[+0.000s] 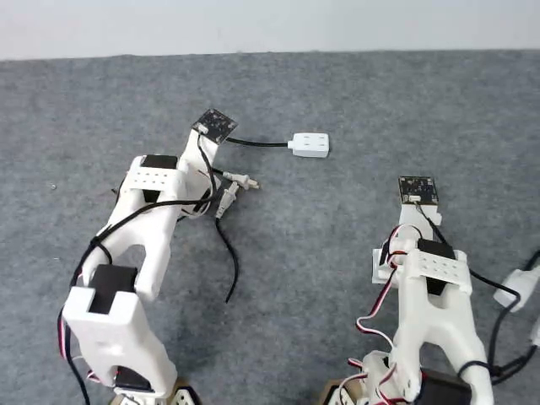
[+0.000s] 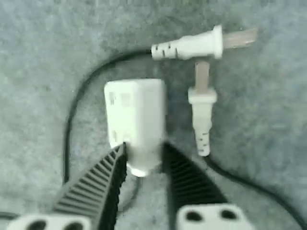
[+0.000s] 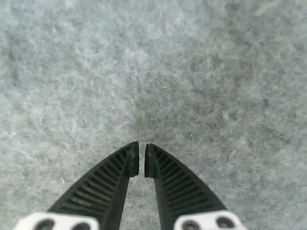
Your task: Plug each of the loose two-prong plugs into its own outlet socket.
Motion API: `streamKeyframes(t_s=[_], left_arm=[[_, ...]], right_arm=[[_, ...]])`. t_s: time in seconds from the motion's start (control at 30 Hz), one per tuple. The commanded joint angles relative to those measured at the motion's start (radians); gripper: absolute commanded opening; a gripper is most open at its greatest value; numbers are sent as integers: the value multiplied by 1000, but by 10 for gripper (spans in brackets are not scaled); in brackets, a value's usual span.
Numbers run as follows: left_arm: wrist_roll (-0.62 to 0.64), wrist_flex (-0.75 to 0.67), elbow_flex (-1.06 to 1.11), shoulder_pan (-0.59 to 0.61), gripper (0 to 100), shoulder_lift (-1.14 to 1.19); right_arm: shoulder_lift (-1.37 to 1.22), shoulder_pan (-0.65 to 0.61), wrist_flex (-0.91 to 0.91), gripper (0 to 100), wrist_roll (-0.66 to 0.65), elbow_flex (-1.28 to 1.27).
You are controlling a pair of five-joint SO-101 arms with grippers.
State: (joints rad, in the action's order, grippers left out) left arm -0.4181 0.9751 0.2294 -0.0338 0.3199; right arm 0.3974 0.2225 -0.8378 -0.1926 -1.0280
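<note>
Left fingers (image 2: 103, 184): clenched on the near end of a white socket (image 2: 135, 120), which rests on the grey bench (image 1: 337, 253).
Right fingers (image 3: 115, 184): tips almost touching, grasping nothing, over bare bench.
Plug one (image 2: 192, 45): white, two prongs, on its side just beyond the held socket; black cord curves round the socket's side.
Plug two (image 2: 201, 115): white, just beside the held socket, prongs aimed at plug one's body and about touching it; not inserted.
Both plugs lie by the left arm's tip in the high view, one (image 1: 240, 180) above the other (image 1: 224, 201).
Second socket (image 1: 309, 144): white, on a black cord, apart from the plugs, nothing plugged into it.
</note>
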Motion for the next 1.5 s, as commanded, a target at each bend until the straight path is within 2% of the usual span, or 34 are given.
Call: streamKeyframes(t_s=[0.0, 0.23, 0.43, 0.57, 0.7, 0.83, 1.03, 1.23, 1.37, 1.47], left_arm=[[3, 35, -28, 26, 14, -20], [235, 163, -24, 43, 13, -101], [212, 153, -88, 41, 21, -109], [209, 196, -157, 41, 149, -109], [207, 180, -196, 43, 269, -106], [210, 77, -185, 41, 255, -69], [210, 63, -239, -5, 219, 121], [219, 189, -414, -12, 216, 250], [281, 216, -470, -9, 217, 295], [282, 222, -489, -9, 219, 298]], right_arm=[[35, 16, 15, 36, -14, 9], [35, 16, 15, 36, -14, 9], [35, 16, 15, 36, -14, 9], [35, 16, 15, 36, -14, 9], [35, 16, 18, 36, -14, 9], [35, 15, 27, 36, -14, 8], [35, 12, 27, 36, -14, 8], [35, 12, 27, 36, -15, 8], [35, 10, 27, 36, -15, 8], [35, 10, 28, 36, -15, 8]])
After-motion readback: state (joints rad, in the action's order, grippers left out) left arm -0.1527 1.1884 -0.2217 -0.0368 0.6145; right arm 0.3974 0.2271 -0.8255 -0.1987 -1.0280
